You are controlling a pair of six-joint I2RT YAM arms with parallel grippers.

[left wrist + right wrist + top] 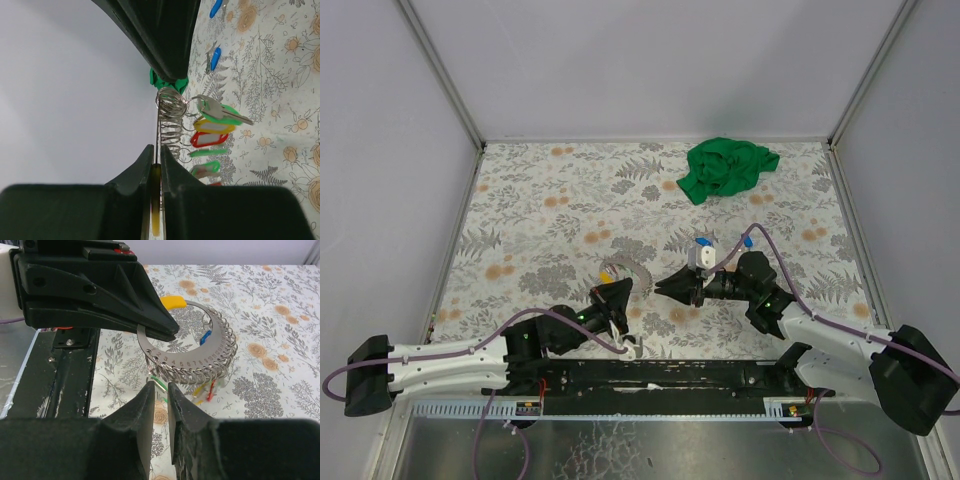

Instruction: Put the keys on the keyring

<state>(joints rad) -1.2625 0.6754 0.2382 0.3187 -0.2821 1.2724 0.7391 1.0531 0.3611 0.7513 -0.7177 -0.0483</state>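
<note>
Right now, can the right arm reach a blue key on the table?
Probably yes. A blue key lies uncovered on the table beside the right arm. But its fingers face away, reaching for a green key at the keyring, so it must turn back first.

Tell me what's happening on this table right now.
The left gripper is clamped on the keyring, a flat silvery crescent, holding it up off the table. Several colour-tagged keys already hang from its small rings. The right gripper has its fingertips just under the ring by a green tag, jaws nearly together; it grips nothing yet. Two blue keys lie loose on the table.
</note>
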